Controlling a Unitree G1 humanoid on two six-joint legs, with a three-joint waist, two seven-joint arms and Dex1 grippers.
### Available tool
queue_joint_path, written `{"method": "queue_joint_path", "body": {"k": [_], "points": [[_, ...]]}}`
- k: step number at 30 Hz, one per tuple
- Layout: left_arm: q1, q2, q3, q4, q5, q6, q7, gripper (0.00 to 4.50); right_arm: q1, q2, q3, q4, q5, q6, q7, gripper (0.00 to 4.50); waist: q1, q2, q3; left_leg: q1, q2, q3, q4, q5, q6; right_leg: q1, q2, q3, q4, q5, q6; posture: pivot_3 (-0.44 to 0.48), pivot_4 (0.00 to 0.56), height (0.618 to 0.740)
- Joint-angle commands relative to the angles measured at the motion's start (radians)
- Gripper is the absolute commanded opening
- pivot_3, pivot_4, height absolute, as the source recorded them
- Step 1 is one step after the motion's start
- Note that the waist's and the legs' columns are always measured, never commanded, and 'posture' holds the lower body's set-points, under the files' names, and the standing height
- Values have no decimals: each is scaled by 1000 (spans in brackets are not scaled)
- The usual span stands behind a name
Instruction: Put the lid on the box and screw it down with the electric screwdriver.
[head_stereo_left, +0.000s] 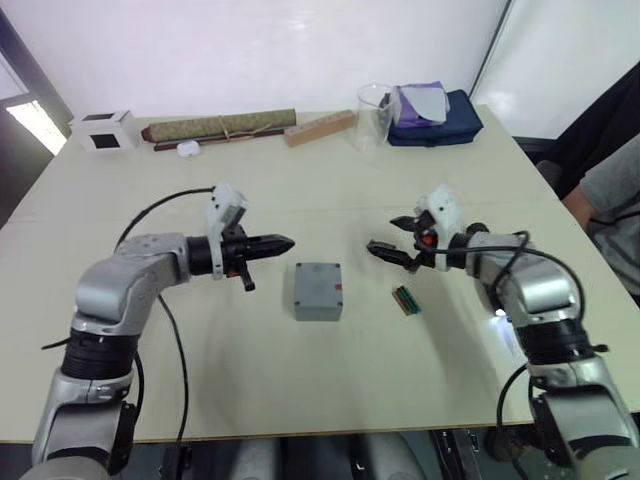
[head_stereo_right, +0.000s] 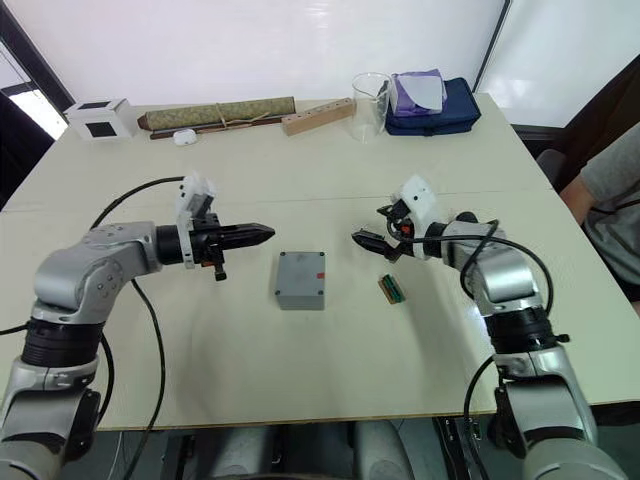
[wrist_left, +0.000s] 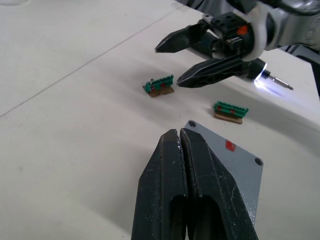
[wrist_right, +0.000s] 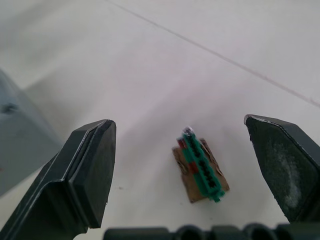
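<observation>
The grey box (head_stereo_left: 318, 291) stands at the table's middle. Its top face (wrist_left: 227, 152) is flat and closed, with dark spots at the corners and a small red mark; it looks like the lid lying on the box. My left gripper (head_stereo_left: 290, 241) hovers just left of the box, shut and empty, pointing right. My right gripper (head_stereo_left: 385, 236) hangs open to the right of the box, above a small green connector (wrist_right: 200, 167). The electric screwdriver's lit tip and metal bit (wrist_left: 274, 81) peek out behind my right gripper; the rest is hidden by that arm.
Two green connectors (wrist_left: 160, 85) (wrist_left: 230, 110) lie right of the box. Along the far edge stand a white cube (head_stereo_left: 103, 130), a rolled mat (head_stereo_left: 220, 127), a wooden block (head_stereo_left: 318, 127), a clear beaker (head_stereo_left: 373, 115) and a blue bag (head_stereo_left: 435, 115). A person (head_stereo_left: 610, 200) sits at the right.
</observation>
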Motion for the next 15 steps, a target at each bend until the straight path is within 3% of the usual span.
{"method": "queue_joint_path", "body": {"k": [1,2,7,15], "points": [[11,25,12,-36,0,-17,9,0,-30,16,1,28,-19,-60,18,3946,0,0,0,0,0,0,0,0,0,0,0,0,0,0,0,0,150,740],[17,28,10,-39,1,-19,11,0,-31,21,3,43,-26,-71,17,3845,0,0,0,0,0,0,0,0,0,0,0,0,0,0,0,0,150,740],[37,33,3,-48,0,-26,18,0,-41,43,-9,74,-37,-93,11,2073,0,0,0,0,0,0,0,0,0,0,0,0,1,0,0,0,150,740],[43,26,-8,-59,0,-29,31,0,-53,67,-10,111,-55,-119,-2,2073,0,0,0,0,0,0,0,0,0,0,0,0,1,0,0,0,150,740]]}}
